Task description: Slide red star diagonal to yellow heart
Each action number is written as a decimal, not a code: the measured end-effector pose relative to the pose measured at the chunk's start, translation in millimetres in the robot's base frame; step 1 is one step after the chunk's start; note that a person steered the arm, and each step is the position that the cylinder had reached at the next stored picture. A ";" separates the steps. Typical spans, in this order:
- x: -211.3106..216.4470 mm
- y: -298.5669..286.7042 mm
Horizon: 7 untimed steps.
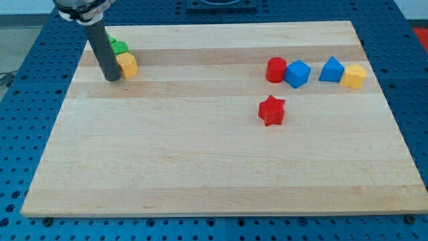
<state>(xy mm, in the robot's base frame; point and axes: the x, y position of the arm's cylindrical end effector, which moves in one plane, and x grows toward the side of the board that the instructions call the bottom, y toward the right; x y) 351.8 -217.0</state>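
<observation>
On the pale wooden board (pixel 200 167), which lies on a blue perforated table (pixel 414 100), eight small blocks can be counted, two of them only half seen: two red, two blue, two yellow and two green. Toward the view's right, near the top edge, a row of four stands: a red cylinder block (pixel 275 69) touching a blue cube-like block (pixel 297 73), then a small gap, then a blue wedge-shaped block (pixel 331 69) touching a yellow block (pixel 354 77) whose exact shape is hard to make out. Just below the red cylinder and apart from it sits the red star block (pixel 271 110), alone on open wood. Far across at the view's top left are the yellow hexagon block (pixel 127 64), its outline partly covered, and the two green blocks (pixel 118 47), partly hidden behind the rod so their shapes cannot be told. The arm's upper part is cut off by the view's top edge. No pincer exists on this arm, so nothing is grasped; the dark rod (pixel 103 50) comes down with my tip (pixel 112 78) resting on the board against the yellow hexagon's left side, well apart from the red star
</observation>
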 end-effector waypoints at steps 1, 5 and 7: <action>17.9 21.1; 113.4 306.8; 159.3 363.3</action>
<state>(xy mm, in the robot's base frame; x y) 511.1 146.3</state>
